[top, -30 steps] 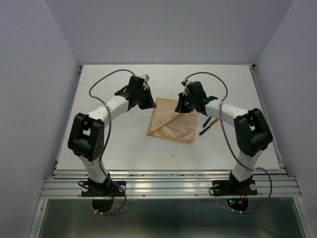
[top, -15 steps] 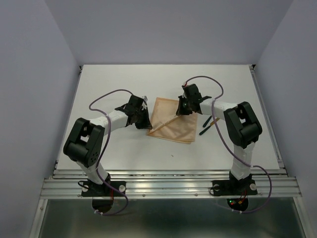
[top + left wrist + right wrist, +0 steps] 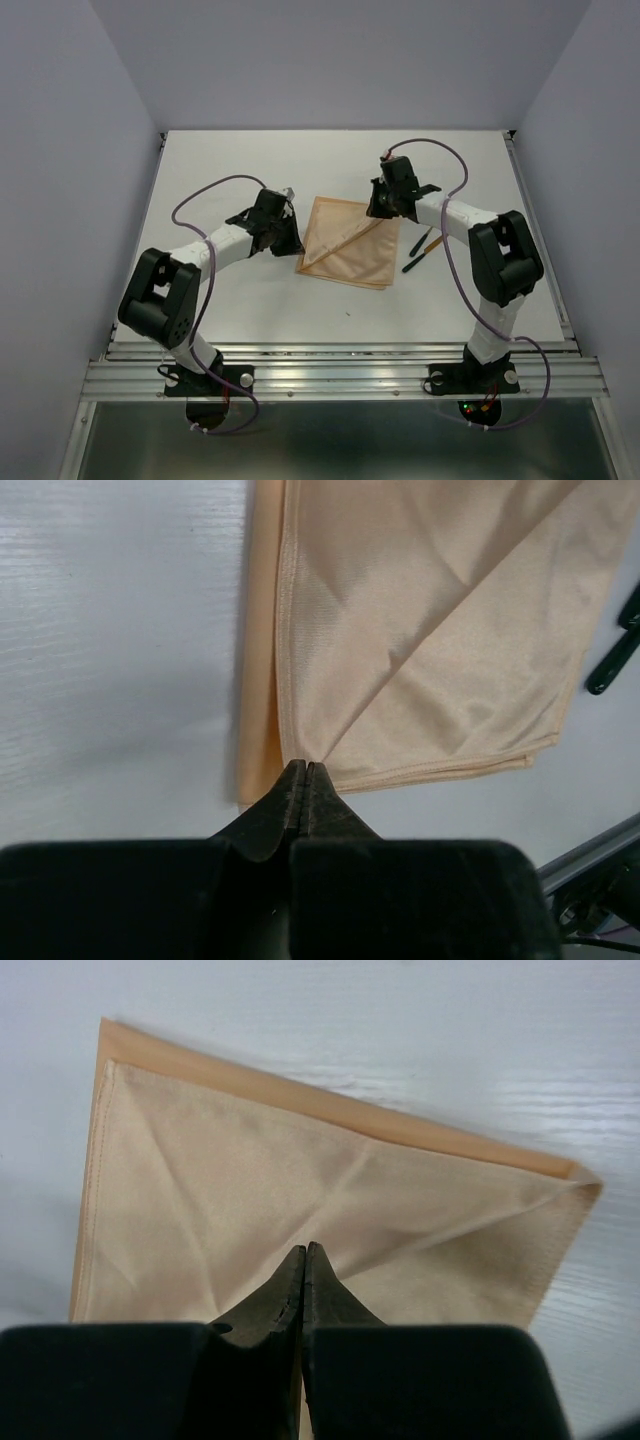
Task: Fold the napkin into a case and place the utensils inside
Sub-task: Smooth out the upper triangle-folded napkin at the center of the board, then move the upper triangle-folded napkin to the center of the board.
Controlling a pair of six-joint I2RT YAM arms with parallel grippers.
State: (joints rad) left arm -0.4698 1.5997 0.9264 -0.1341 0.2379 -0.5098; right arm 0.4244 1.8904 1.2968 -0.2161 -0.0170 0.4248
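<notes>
The peach-orange napkin [image 3: 350,250] lies folded in layers as a square mid-table. A raised crease runs across its top layer from the near-left corner to the far-right corner. My left gripper [image 3: 296,246] is shut and empty over the top layer's corner at the near left; in the left wrist view the jaws [image 3: 305,766] point at the napkin [image 3: 420,630] there. My right gripper [image 3: 382,213] is shut on the cloth at the far right, and folds radiate from its tips [image 3: 304,1248] over the napkin [image 3: 230,1180]. The utensils [image 3: 419,252] lie just right of the napkin.
A dark utensil handle [image 3: 612,660] shows at the right edge of the left wrist view. Purple cables [image 3: 205,195] loop above both arms. A metal rail [image 3: 340,370] runs along the table's near edge, and walls close in the other sides.
The left gripper came down from the napkin's far-left corner to its near-left corner and stayed shut. The right gripper shifted slightly back and right, keeping its hold; the crease now runs corner to corner.
</notes>
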